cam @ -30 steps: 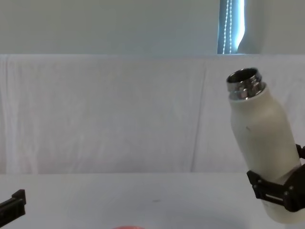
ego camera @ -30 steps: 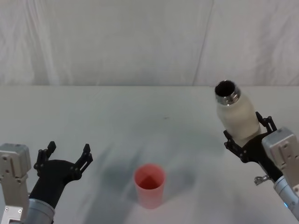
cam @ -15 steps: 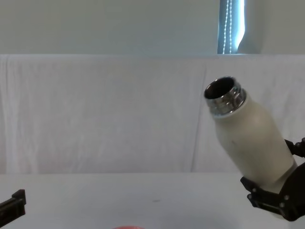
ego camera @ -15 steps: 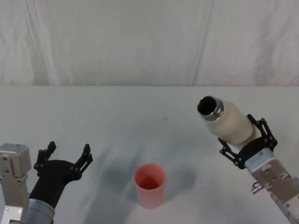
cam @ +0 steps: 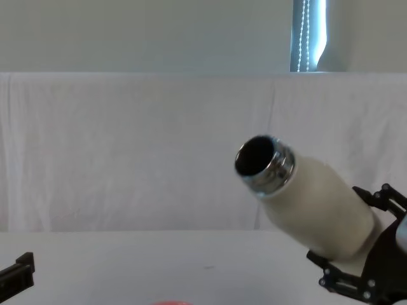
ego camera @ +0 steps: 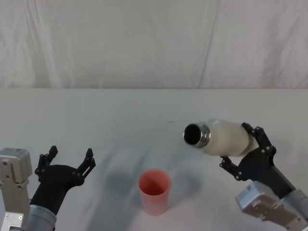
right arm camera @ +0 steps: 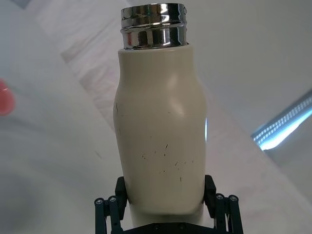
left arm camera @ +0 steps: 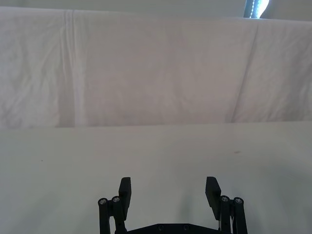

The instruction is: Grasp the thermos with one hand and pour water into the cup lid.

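One thermos point(ego camera: 222, 139), one cup lid point(ego camera: 154, 191), two pincers: left pincer point(ego camera: 67, 160), right pincer point(ego camera: 243, 147).

Right end effector point(ego camera: 243, 147) clamped, left point(ego camera: 67, 161) agape.

Left tool point(left arm camera: 169, 189) low over bare white desk point(left arm camera: 156, 151), fingers point(left arm camera: 125, 190) spread wide apart, nothing between. Creased white backdrop cloth point(left arm camera: 156, 68) behind.

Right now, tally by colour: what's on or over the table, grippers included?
Cream: 1, thermos
Pink-red: 1, cup lid
Black: 2, left gripper open and idle, right gripper shut on thermos
Total: 4
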Controlling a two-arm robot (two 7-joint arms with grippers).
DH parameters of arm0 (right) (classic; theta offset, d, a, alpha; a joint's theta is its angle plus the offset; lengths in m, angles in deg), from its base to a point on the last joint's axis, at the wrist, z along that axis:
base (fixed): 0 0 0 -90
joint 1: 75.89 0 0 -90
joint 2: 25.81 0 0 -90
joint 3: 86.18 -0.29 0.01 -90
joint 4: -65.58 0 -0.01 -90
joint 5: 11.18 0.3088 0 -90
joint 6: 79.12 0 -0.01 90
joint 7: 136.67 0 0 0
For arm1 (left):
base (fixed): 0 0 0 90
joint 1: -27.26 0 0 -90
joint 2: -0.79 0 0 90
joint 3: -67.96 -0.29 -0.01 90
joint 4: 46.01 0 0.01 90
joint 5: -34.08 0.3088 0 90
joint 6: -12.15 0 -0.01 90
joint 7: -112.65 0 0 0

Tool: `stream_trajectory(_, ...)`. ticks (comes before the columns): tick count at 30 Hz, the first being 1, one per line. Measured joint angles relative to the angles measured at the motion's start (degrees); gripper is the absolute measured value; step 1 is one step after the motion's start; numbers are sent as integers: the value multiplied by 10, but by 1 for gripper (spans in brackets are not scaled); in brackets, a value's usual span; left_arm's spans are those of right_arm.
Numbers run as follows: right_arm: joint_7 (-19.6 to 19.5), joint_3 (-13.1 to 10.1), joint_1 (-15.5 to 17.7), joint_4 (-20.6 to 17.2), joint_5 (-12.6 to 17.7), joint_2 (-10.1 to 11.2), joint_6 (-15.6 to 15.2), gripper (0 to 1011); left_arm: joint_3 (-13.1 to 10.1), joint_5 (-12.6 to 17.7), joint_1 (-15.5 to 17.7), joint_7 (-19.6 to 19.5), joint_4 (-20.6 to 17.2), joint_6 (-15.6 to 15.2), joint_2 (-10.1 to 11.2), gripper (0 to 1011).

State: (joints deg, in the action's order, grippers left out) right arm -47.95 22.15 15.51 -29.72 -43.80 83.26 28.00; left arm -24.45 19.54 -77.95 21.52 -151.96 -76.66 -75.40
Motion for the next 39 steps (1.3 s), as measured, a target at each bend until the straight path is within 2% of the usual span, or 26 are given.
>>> stream_trajectory(9,-13,23,-8,4,-60,29,2,955,0,0,0,0,0,0,0,1001)
stream_trajectory(23,-38,57,-24,-1,-146,58,-54,955,0,0,0,0,0,0,0,1001)
stream_trajectory(31,-41,67,-35,-4,-164,63,-83,955,0,0,0,0,0,0,0,1001)
stream_trajectory(39,-42,78,-44,-4,-171,65,-90,953,0,0,0,0,0,0,0,1001)
